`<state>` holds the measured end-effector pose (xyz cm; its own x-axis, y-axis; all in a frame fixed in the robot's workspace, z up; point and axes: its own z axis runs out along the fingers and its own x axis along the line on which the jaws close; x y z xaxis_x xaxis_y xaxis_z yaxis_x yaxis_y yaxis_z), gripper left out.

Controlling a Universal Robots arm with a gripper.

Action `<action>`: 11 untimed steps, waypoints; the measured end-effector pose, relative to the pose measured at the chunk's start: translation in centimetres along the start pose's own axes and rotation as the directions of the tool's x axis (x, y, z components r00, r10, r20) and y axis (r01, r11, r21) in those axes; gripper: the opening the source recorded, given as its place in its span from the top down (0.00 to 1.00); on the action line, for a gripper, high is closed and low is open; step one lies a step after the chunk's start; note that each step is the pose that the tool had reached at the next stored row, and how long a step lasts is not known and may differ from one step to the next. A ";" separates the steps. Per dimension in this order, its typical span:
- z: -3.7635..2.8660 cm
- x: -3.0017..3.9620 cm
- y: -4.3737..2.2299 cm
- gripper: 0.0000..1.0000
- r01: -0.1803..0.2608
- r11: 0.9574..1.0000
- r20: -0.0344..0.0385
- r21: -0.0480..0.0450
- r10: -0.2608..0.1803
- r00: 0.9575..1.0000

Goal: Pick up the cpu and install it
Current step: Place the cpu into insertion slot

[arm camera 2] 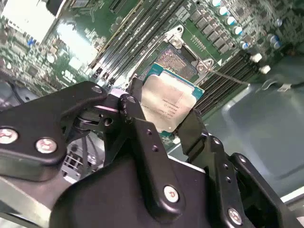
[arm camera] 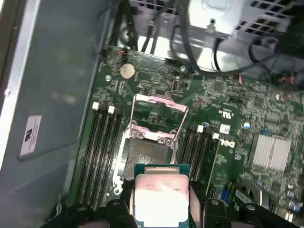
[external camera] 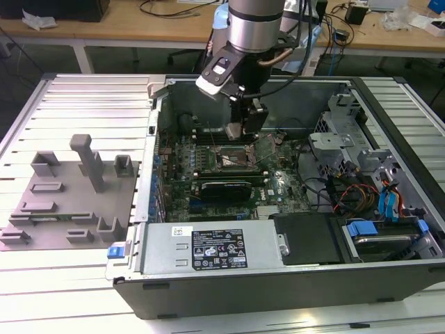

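**CPU HELD OVER THE OPEN SOCKET**

The cpu (arm camera 2: 168, 107) is a thin square chip with a pale metal top on a green-edged substrate. It is clamped between the two black fingers (arm camera 2: 192, 128) of the gripper (arm camera 2: 164, 108). The fingers bear on opposite edges of the chip, and its metal top faces the wrist cameras. In both wrist views the chip hangs clear of the board. It is just short of the socket (arm camera: 142, 159) and not seated in it. The socket's load plate (arm camera: 159, 118) stands raised, so the recess is uncovered.

Handling, as a judgement: the part is probably light and rigid, with a smooth, slippery metal top and delicate contacts beneath. The edge grip shown is the proper hold. Pressure on the faces, or a tilt over the socket pins, could damage either part.

In the exterior view the gripper (external camera: 245, 131) hangs inside the open computer case (external camera: 278, 296), above the far part of the motherboard (external camera: 278, 188). The power supply (external camera: 208, 247) lies along the near wall. A grey fixture tray (external camera: 62, 202) sits outside the case at the exterior view's left, well apart from the gripper.
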<state>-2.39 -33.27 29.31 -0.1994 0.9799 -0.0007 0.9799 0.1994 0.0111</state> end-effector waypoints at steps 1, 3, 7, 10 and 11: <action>0.01 0.00 0.00 0.45 -0.018 1.000 0.000 0.000 0.018 1.000; 0.06 0.00 0.00 0.45 -0.060 0.998 0.000 0.000 0.060 0.998; 0.25 0.00 0.00 0.45 -0.118 0.993 0.001 -0.001 0.118 0.993; 0.53 0.00 -0.01 0.45 -0.145 0.989 0.002 -0.004 0.145 0.989; 0.73 0.00 -0.01 0.45 -0.158 0.987 0.002 -0.006 0.158 0.987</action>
<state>-2.39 -33.26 28.58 -0.0419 0.9991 -0.0009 0.9990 0.0419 0.0168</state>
